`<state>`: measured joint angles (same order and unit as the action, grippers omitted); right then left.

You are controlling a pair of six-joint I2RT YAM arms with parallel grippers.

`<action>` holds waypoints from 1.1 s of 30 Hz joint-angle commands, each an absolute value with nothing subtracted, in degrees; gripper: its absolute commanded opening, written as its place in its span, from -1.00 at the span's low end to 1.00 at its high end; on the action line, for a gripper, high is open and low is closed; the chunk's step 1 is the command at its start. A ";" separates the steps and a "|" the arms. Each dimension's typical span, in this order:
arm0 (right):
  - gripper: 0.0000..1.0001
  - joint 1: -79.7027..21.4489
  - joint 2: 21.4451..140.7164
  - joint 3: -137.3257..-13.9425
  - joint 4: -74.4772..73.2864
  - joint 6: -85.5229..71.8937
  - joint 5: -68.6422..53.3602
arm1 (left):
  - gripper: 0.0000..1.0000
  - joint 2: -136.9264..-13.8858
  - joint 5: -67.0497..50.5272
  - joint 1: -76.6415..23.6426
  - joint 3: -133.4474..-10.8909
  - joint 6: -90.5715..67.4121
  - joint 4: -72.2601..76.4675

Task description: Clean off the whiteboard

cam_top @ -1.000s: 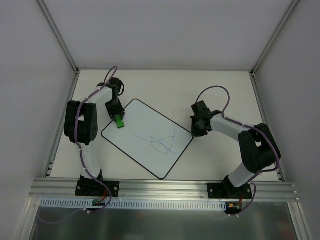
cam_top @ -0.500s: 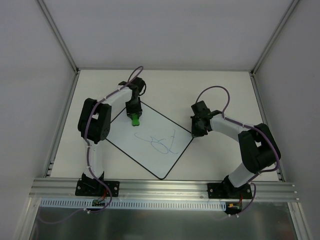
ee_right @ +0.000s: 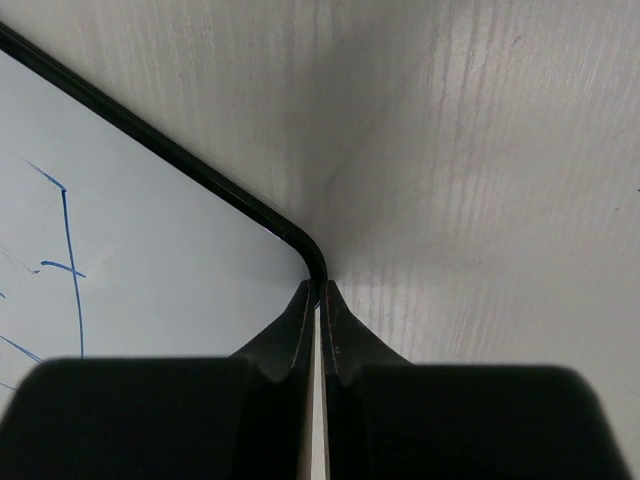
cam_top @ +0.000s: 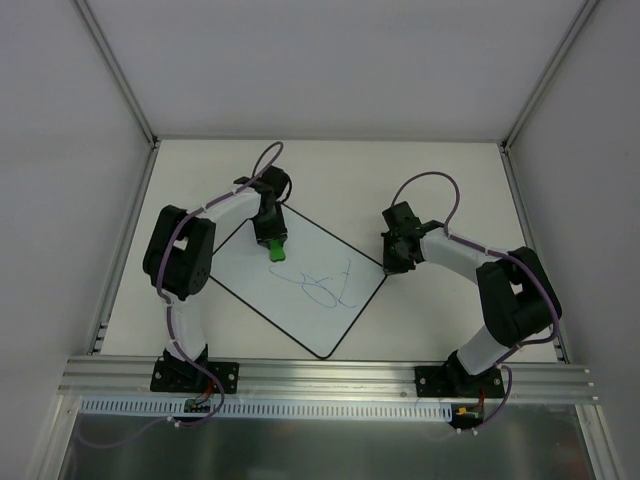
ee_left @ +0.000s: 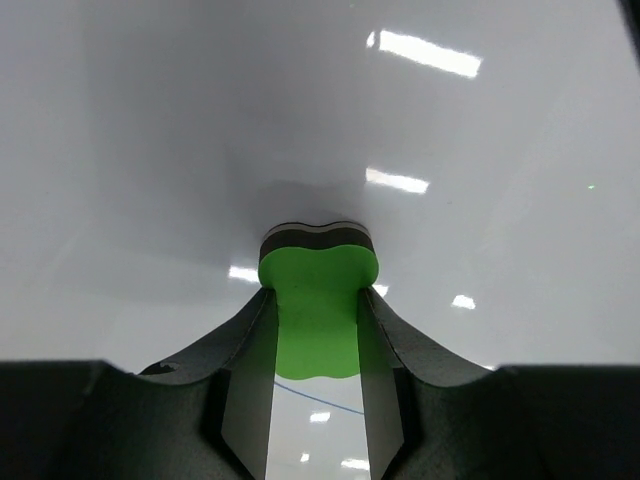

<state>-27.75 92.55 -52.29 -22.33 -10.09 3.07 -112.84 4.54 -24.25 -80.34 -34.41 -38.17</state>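
While my left gripper (cam_top: pixel 272 241) clamps the green eraser (cam_top: pixel 276 249) near the whiteboard's (cam_top: pixel 255 280) far corner, the scribble (cam_top: pixel 325 285) lies toward its centre, nearer to me than the eraser; my right gripper (ee_right: pixel 320 296) is pinched narrow on its right corner; the left arm is judged nearer.

Left arm (cam_top: pixel 180 255) and right arm (cam_top: pixel 515 295) match: white tube links, bulky black joint housings, black base plates (cam_top: pixel 190 376). A thin purple cable (cam_top: pixel 430 180) runs along each, looping free near the wrist. Left gripper (ee_left: pixel 316 296) has dark grey, matte fingers (ee_left: pixel 248 370) with flat tapered faces. Right gripper (ee_right: pixel 318 290) is the same dark colour, narrowing to thin tips.
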 commanded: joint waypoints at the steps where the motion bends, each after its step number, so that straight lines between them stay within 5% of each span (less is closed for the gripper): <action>1: -1.00 -28.04 92.81 -50.89 -25.14 -9.76 5.45 | -1.00 -113.03 8.53 -24.77 -72.17 -34.81 -43.77; 16: -0.99 -27.95 92.02 -50.45 -25.05 -9.76 5.89 | -1.00 -117.07 0.79 -47.63 -78.49 -35.42 -42.45; 33: -0.99 -27.95 91.32 -50.80 -24.87 -9.67 4.92 | -1.00 -104.94 9.75 -25.15 -63.98 -32.34 -42.63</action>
